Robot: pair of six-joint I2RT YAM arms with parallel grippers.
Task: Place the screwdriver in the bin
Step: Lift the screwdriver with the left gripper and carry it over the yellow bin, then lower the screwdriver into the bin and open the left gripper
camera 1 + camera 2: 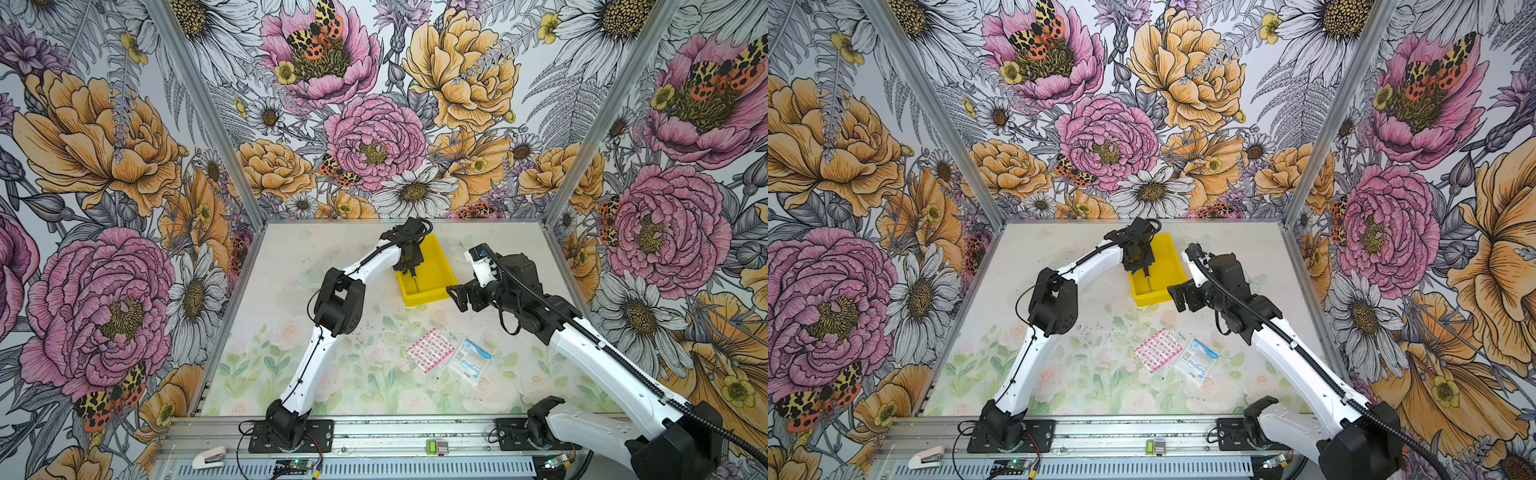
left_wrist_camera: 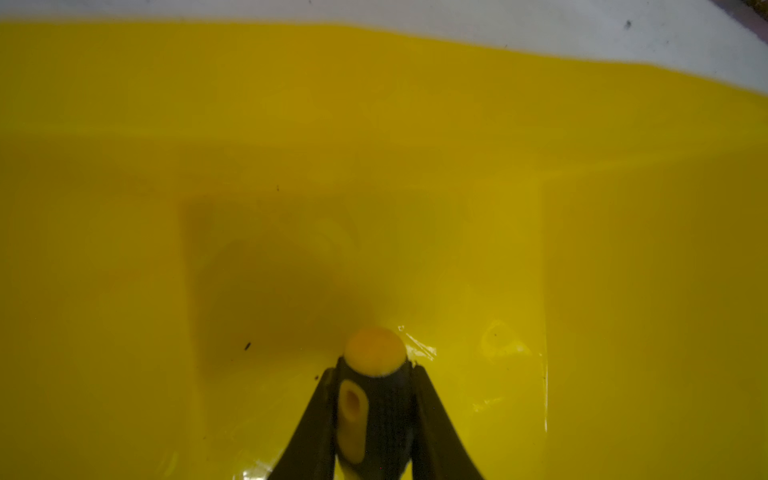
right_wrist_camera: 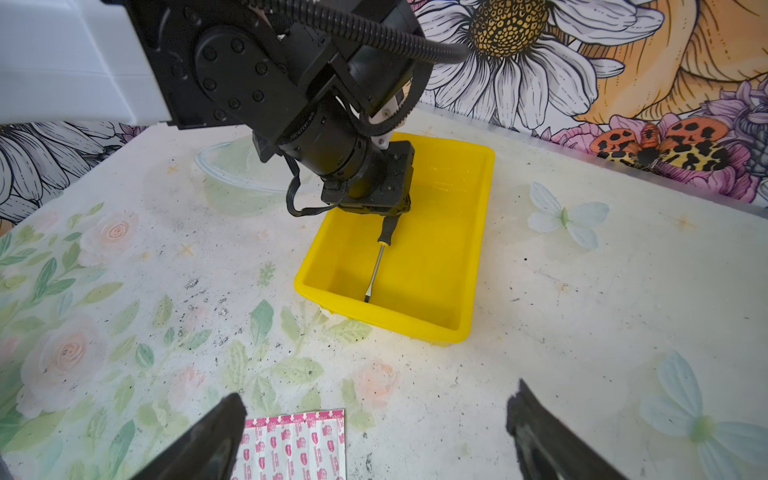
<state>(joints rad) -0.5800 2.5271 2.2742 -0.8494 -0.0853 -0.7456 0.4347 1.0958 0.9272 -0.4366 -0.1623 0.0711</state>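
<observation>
The bin [image 1: 434,266] [image 1: 1167,266] is a bright yellow tray at the back middle of the table. My left gripper [image 1: 411,266] [image 1: 1140,262] reaches down into it, shut on the black and yellow handle of the screwdriver [image 2: 374,399]. In the right wrist view the screwdriver [image 3: 376,266] slants down from the left gripper [image 3: 388,216], its thin silver shaft ending low by the near wall of the bin [image 3: 478,249]. Yellow plastic of the bin [image 2: 623,208] fills the left wrist view round my left gripper [image 2: 374,370]. My right gripper [image 1: 455,297] [image 1: 1177,297] [image 3: 376,411] hovers open and empty beside the bin's near right corner.
A pink patterned packet [image 1: 430,350] [image 3: 295,444] and a clear packet with blue print [image 1: 471,359] lie on the table in front of the bin. A clear plastic dish [image 3: 232,174] sits left of the bin. Flowered walls close the left, back and right sides.
</observation>
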